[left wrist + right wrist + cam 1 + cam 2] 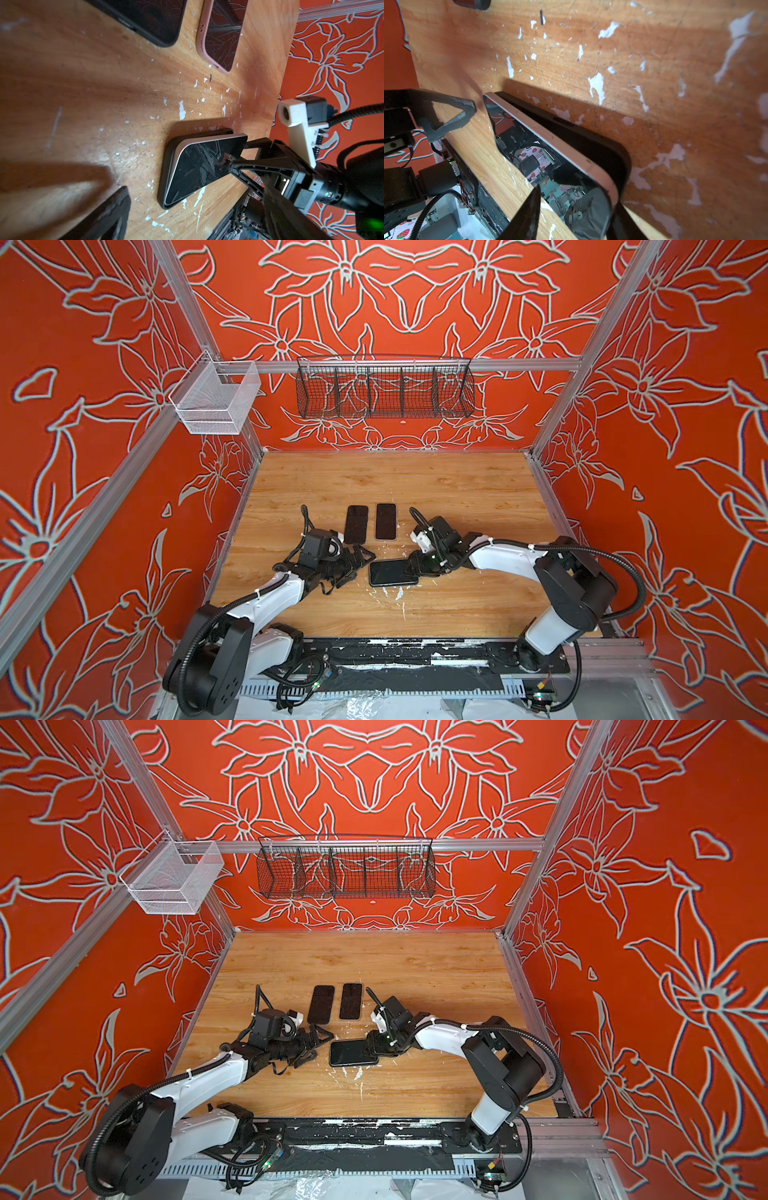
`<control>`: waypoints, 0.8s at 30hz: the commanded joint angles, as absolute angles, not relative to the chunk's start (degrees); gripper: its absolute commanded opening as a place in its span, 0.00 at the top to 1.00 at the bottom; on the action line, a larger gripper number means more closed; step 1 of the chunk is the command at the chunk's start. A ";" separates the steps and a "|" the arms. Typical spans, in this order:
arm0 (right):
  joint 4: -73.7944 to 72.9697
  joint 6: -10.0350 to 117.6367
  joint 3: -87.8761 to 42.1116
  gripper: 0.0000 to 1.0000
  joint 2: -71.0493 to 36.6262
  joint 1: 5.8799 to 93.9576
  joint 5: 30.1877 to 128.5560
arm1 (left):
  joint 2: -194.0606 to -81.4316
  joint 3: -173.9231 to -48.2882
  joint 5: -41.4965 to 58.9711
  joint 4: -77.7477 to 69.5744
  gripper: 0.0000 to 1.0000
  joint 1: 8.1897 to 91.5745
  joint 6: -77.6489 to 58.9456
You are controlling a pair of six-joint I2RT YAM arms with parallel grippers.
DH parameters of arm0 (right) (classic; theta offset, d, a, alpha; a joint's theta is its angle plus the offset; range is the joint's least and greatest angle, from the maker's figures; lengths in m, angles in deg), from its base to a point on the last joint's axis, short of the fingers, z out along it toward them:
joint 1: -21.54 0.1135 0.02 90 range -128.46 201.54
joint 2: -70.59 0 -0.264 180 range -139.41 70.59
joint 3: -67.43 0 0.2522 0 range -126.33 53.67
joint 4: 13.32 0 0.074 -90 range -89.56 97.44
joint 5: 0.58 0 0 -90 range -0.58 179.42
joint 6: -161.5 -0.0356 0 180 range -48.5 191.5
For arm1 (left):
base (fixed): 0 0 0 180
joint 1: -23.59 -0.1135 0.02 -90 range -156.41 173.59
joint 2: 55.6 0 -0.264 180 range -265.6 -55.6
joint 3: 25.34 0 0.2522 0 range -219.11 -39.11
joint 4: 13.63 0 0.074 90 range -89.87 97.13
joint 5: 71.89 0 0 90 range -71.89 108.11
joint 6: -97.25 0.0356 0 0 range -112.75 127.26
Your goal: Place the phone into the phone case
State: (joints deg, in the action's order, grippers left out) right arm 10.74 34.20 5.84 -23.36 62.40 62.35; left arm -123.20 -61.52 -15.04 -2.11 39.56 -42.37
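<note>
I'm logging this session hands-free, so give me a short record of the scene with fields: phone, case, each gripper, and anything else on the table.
phone case: black, flat on the table
phone: silver-edged, one end seated in the case, other end raised
right gripper: jaws straddle the phone's raised end; grip unclear
left gripper: open, empty, beside the seated end
other items: black-cased phone and pink-cased phone, side by side farther back

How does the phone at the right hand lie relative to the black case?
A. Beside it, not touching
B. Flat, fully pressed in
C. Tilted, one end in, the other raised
C: the phone has its far end inside the black case, while the end at the right hand stands above the rim.
</note>
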 commanded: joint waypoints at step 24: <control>18.88 38.05 5.08 0.34 -16.89 62.92 76.44 | -128.97 -66.60 -9.49 2.29 0.22 43.49 -40.03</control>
State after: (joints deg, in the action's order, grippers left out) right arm 17.04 37.06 5.22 -17.85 62.77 74.05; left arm -128.49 -65.10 -10.10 1.24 42.86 -40.49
